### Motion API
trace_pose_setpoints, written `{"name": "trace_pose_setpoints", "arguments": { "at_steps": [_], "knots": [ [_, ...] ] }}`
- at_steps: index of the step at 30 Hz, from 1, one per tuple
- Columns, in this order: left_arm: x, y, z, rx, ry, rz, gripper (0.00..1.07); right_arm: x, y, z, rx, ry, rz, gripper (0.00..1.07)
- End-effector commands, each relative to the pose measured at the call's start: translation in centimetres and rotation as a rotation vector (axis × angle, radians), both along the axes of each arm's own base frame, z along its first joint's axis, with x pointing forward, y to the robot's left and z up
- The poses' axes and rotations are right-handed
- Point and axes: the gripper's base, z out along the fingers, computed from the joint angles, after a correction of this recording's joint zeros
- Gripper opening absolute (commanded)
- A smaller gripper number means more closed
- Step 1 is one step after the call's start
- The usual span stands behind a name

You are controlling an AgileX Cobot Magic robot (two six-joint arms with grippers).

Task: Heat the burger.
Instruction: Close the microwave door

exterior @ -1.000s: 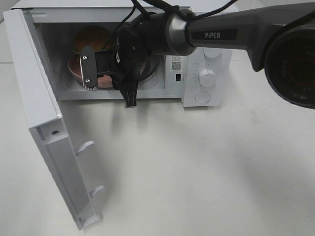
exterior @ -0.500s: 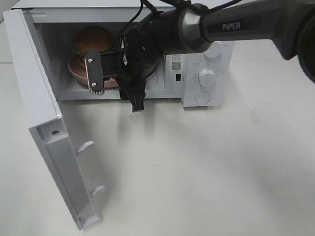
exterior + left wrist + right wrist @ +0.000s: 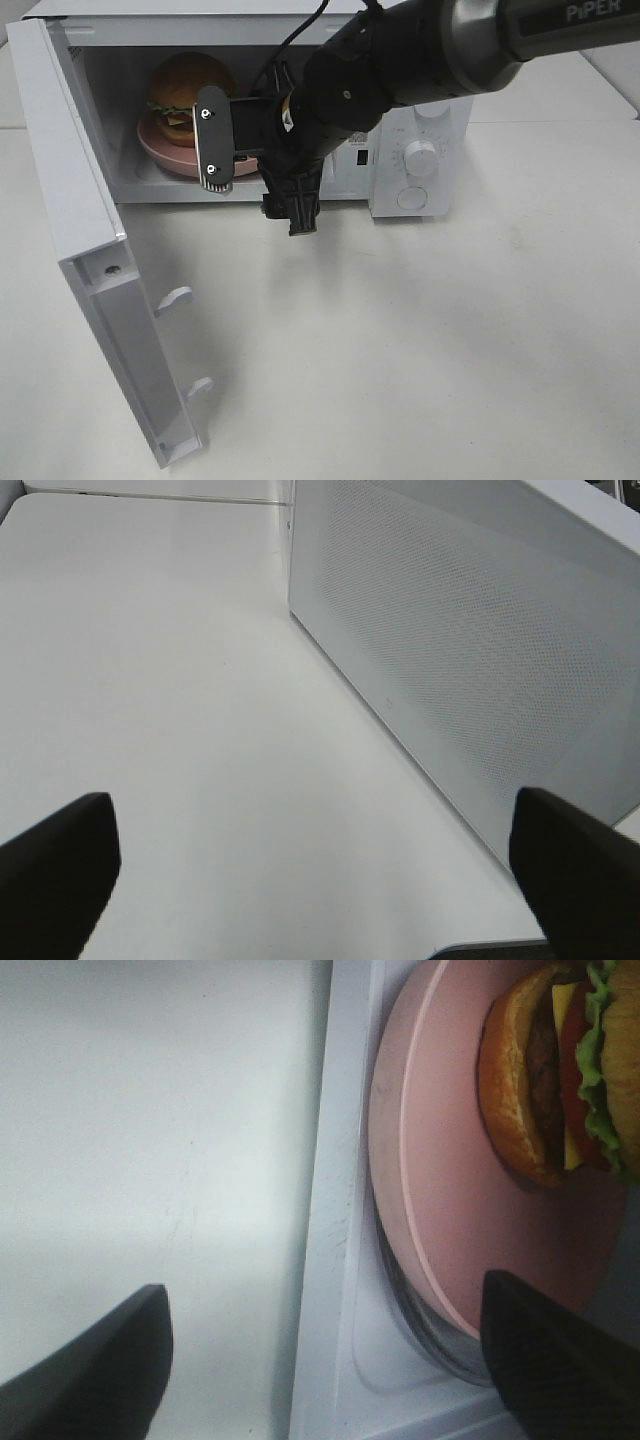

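On my high feed the microwave point(image 3: 420, 110) stood on the white table point(image 3: 450, 350), its door point(image 3: 80, 220) swung wide open on the left of the view. The burger point(image 3: 190, 88) sat upright on the pink plate point(image 3: 160, 150) inside the cavity, toward its left half. The plate rested on the glass turntable point(image 3: 425, 1335), whose rim showed under the plate's edge in the right wrist feed. The right gripper point(image 3: 258, 205) hung just in front of the opening, outside the cavity, with its jaws spread wide and nothing between them. Its wrist camera crossed my sight of the plate's right part, and both fingers pointed down past the sill. Its wrist camera showed me the bun, lettuce, cheese and patty, all clear of both fingers. The left gripper point(image 3: 312, 805) was outside the high feed. Its own camera showed its jaws parted wide and empty over the table, near a white perforated panel of the microwave. I could not tell whether that panel was the door or a side wall.
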Motion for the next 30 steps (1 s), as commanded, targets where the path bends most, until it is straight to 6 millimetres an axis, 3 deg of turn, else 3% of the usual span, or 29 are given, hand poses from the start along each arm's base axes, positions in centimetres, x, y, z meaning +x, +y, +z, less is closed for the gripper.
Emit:
{"name": "trace_pose_setpoints", "arguments": {
  "at_steps": [1,21,30],
  "knots": [
    [0.0,0.0,0.0,0.002,-0.012,-0.002,0.98,-0.7,-0.7,0.9,0.012,-0.008,-0.007,0.81],
    [0.0,0.0,0.0,0.002,-0.012,-0.002,0.98,-6.8,-5.6,3.4,0.071,0.028,-0.069,0.76],
    [0.0,0.0,0.0,0.002,-0.012,-0.002,0.98,-9.8,-8.0,5.6,0.154,0.030,-0.139,0.76]
  ]
}}
